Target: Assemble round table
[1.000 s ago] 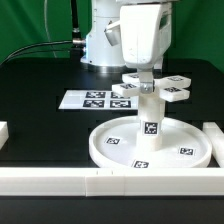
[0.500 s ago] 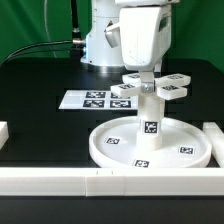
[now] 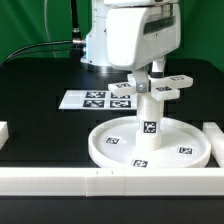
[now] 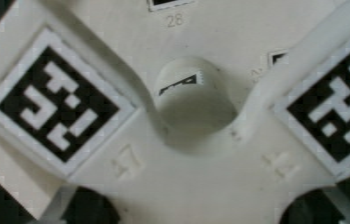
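Observation:
The large rimmed round disc (image 3: 103, 152) lies flat on the black table. The thick short cylinder (image 3: 150, 122) stands upright in its central socket. The cross-shaped piece (image 3: 170, 88) sits on top of the cylinder, its tagged arms spread level. My gripper (image 3: 148, 76) comes straight down on the middle of the cross and is shut on it. In the wrist view the cross (image 4: 186, 110) fills the frame, with a tag on either side of the gap where the cylinder shows below. My gripper (image 4: 204, 205) holds the white part between the dark fingertips (image 4: 83, 205).
The marker board (image 3: 85, 99) lies behind the disc on the exterior view's left. A long white rail (image 3: 60, 181) runs along the front edge, with shorter rail pieces at the right (image 3: 215, 135) and left (image 3: 3, 133). The arm's base (image 3: 95, 45) stands at the back.
My wrist has turned about its vertical axis, so the gripper body now shows a wider face. The cross-shaped piece has turned with it on the cylinder.

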Tool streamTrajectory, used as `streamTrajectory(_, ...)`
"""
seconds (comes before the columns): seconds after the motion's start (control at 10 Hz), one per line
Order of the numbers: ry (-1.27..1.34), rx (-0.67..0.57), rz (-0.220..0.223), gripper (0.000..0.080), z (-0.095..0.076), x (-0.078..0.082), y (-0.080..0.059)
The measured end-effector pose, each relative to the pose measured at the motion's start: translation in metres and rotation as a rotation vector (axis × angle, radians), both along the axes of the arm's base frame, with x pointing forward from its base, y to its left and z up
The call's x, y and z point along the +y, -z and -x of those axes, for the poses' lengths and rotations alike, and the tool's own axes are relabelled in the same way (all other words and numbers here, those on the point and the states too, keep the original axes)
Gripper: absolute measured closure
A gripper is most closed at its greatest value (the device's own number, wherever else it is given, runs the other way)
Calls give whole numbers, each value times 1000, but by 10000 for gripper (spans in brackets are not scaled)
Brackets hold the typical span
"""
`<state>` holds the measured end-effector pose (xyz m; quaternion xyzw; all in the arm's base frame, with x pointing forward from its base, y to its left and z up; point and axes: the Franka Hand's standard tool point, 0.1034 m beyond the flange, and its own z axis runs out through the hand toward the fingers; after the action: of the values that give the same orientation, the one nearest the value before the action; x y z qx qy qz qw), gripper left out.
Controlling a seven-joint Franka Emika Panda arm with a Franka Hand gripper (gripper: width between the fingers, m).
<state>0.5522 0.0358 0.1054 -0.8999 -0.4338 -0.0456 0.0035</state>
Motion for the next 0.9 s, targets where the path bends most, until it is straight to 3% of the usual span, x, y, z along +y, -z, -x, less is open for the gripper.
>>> streamTrajectory(0.3, 373, 20, -37, 359, 0, 1, 0)
streamTrajectory(0.9, 702, 13, -70, 357, -2, 2, 0)
